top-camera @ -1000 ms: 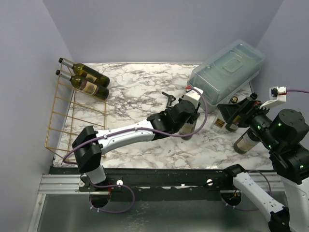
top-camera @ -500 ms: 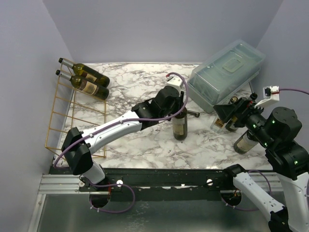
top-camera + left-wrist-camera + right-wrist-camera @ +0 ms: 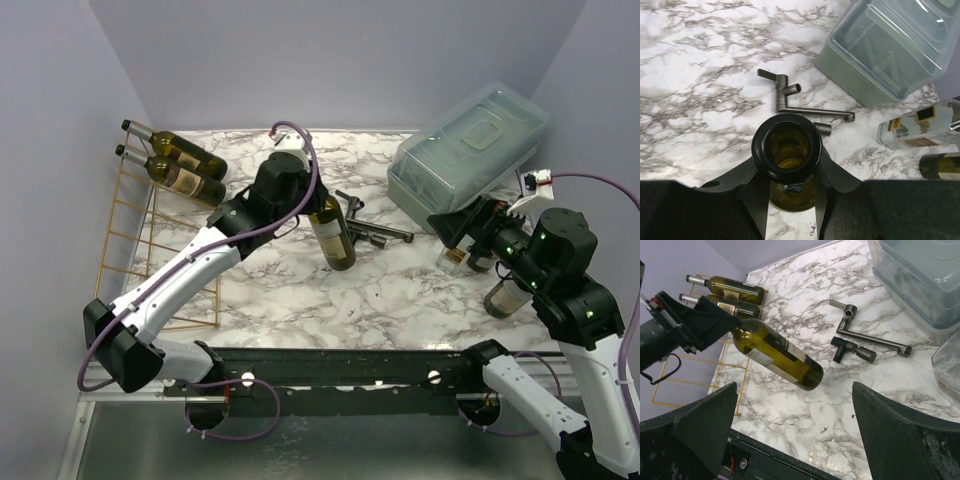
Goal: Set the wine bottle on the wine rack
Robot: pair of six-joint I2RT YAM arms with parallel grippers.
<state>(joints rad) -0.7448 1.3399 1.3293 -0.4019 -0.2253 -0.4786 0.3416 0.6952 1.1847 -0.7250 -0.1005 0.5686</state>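
My left gripper (image 3: 310, 205) is shut on the neck of a dark green wine bottle (image 3: 334, 238) with a pale label, holding it tilted in the air above the marble table. The left wrist view looks down the open bottle mouth (image 3: 786, 146) between my fingers (image 3: 754, 197). The right wrist view shows the bottle (image 3: 777, 354) lifted. The gold wire wine rack (image 3: 150, 250) stands at the far left with two bottles (image 3: 180, 168) on its top tier. My right gripper (image 3: 455, 232) is open and empty at the right.
A grey metal tap fitting (image 3: 372, 228) lies on the table near the middle. A translucent grey lidded box (image 3: 470, 150) stands at the back right. A clear bottle (image 3: 455, 255) and a dark bottle (image 3: 505, 298) stand under the right arm.
My left gripper has carried the wine bottle up and to the left, from beside the box toward the rack, tilting it. The right arm has moved slightly to the left.
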